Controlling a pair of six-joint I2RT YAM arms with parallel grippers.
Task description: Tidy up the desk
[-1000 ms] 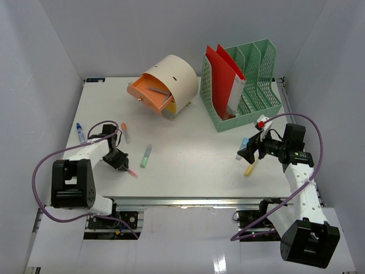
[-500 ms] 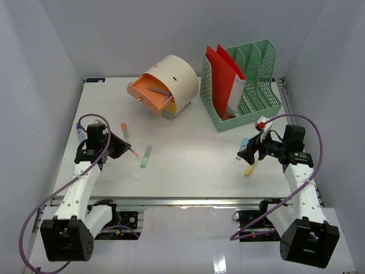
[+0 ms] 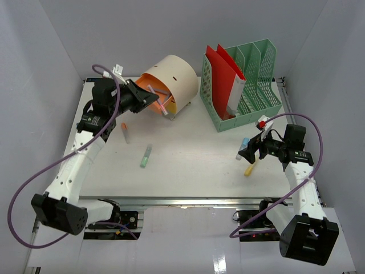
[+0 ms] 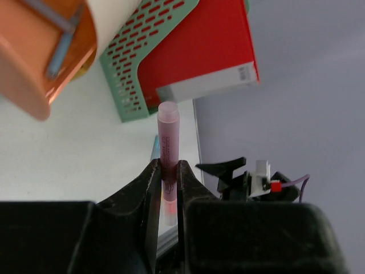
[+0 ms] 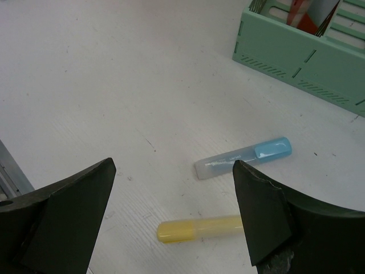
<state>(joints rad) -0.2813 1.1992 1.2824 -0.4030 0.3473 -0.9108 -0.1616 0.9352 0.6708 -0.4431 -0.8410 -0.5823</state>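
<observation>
Over the far-left part of the table, clamping a pink marker in the left jaws just beside the orange drawer. Near the right edge, holding the right jaws wide apart, empty, above a blue marker and a yellow marker. Between, open white surface down to the near rail, save for a green marker and an orange pen.

White arm links, black joints, black two-finger tools, one long purple cable per arm.

White desk, slotted green rack, red folders, orange drawer, pink marker.
</observation>
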